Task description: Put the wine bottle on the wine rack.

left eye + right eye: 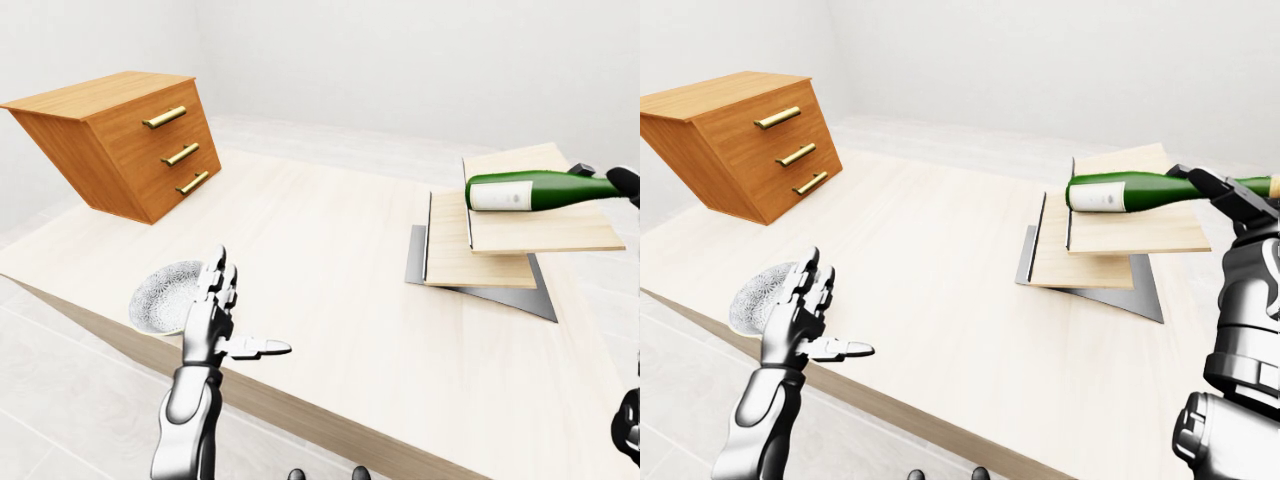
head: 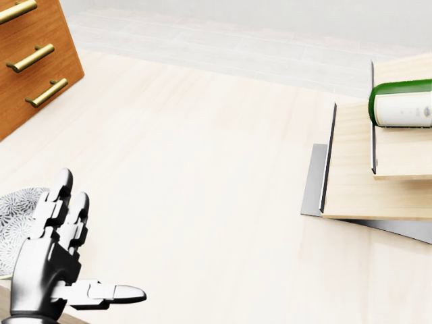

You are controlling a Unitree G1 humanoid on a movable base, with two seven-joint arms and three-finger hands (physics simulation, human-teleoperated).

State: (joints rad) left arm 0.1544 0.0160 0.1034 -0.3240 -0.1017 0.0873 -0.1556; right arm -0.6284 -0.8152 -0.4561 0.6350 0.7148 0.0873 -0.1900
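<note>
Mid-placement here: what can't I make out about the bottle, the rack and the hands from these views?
- Wine bottle: head view's right edge cuts off its neck.
- Right robot hand: its fingers hide the neck; closure unclear.
- Wine rack: bottle contact not discernible in either eye view.
- Left robot hand: open, empty.
</note>
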